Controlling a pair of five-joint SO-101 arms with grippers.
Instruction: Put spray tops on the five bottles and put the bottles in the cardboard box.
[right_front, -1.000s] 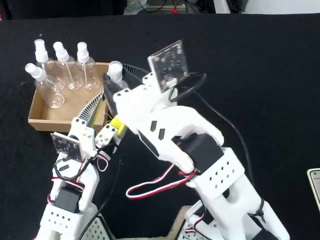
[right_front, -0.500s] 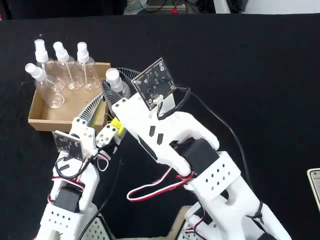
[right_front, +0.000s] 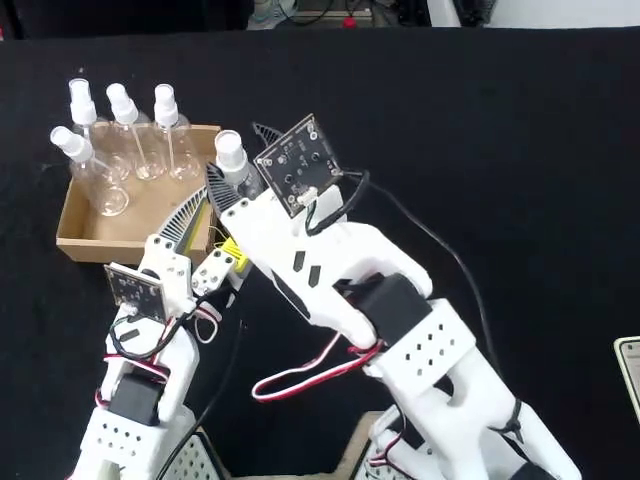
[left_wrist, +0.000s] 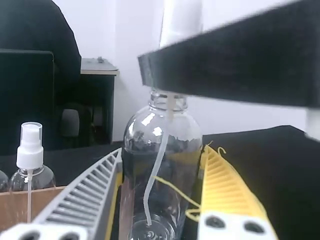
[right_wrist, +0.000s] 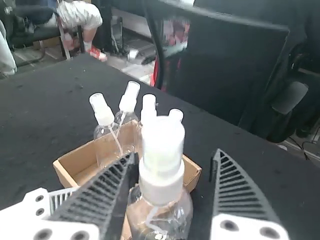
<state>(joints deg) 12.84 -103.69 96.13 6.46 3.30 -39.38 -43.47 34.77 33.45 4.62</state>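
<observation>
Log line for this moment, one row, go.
cardboard box: four capped bottles inside | left gripper: shut on fifth bottle, beside box | right gripper: open around its spray top

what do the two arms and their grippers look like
The left arm and right arm are white plastic with black servos, red-and-white wire loops and a dark square camera board at the wrist. The left gripper has one grey ribbed finger and one yellow; the right gripper has two black ribbed fingers.
</observation>
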